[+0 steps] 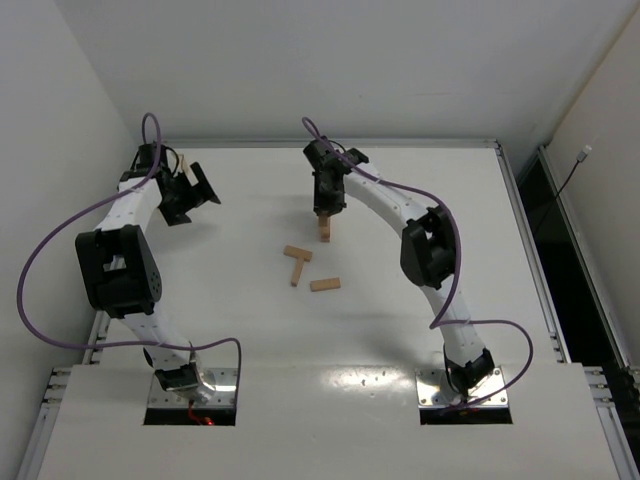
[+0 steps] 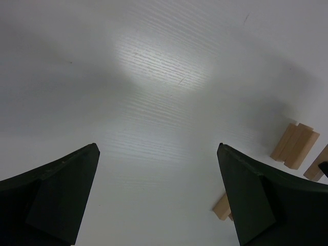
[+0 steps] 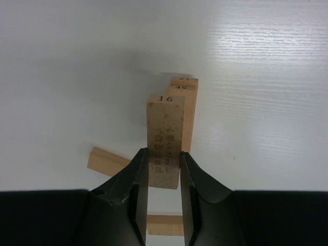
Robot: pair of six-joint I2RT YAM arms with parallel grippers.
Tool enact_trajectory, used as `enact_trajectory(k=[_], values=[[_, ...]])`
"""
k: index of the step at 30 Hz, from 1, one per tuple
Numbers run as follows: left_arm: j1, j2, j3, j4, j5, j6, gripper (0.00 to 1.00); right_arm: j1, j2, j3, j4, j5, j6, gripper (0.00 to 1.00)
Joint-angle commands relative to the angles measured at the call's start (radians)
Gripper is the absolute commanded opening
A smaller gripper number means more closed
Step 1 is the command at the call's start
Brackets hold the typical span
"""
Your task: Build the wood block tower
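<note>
While my right gripper is clamped on one block right at the tower, where I count two more blocks, three loose blocks lie flat on the table nearby. My left gripper is spread wide and holds nothing, far left.

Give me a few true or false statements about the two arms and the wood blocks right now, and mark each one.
1. The right gripper is shut on a wood block numbered 16. True.
2. The left gripper grips a block. False: its jaws stand wide open with nothing between them.
3. Three loose blocks lie flat on the table between the arms. True.
4. The right gripper is far from the tower. False: its block is right beside the tower's numbered blocks.
</note>
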Motion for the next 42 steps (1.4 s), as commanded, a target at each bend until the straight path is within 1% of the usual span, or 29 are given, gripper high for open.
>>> enact_trajectory(k=[1,19,39,40,42], values=[[0.015,-0.030,0.017,0.020,0.012,-0.011,1.00,-0.002,0.016,0.045,0.020,-0.010,0.011,0.00],[0.015,-0.012,0.017,0.020,0.021,-0.011,1.00,-0.011,0.026,0.017,0.020,-0.010,0.002,0.00],[0.024,-0.003,0.017,0.020,0.030,-0.011,1.00,-0.030,0.026,-0.034,0.029,-0.049,-0.009,0.00],[0.024,-0.003,0.017,0.020,0.030,-0.020,1.00,-0.030,0.026,-0.044,0.029,-0.049,-0.009,0.06],[0.024,0.006,0.017,0.020,0.030,-0.020,1.00,-0.030,0.026,-0.044,0.038,-0.061,-0.009,0.10]])
